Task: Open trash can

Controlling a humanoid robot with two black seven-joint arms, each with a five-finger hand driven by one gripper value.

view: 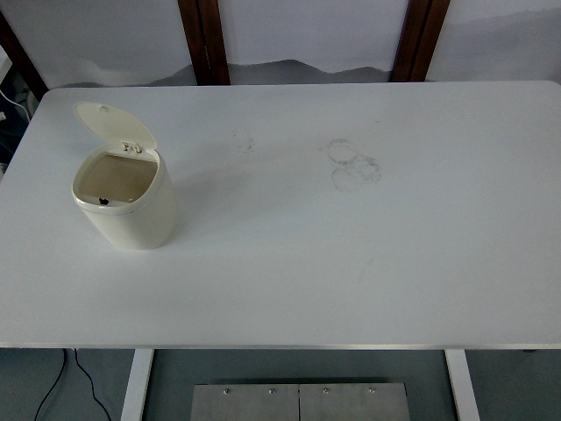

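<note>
A small cream trash can stands on the left part of the white table. Its round lid is flipped up and back on its hinge, so the mouth of the can is uncovered and the tan inside shows. A small dark speck lies at the inner front rim. Neither robot hand nor arm appears anywhere in the top view.
Faint ring marks stain the table top near the middle. Two dark wooden posts stand behind the far edge. A black cable hangs below the table's front left. A metal plate lies under the front edge.
</note>
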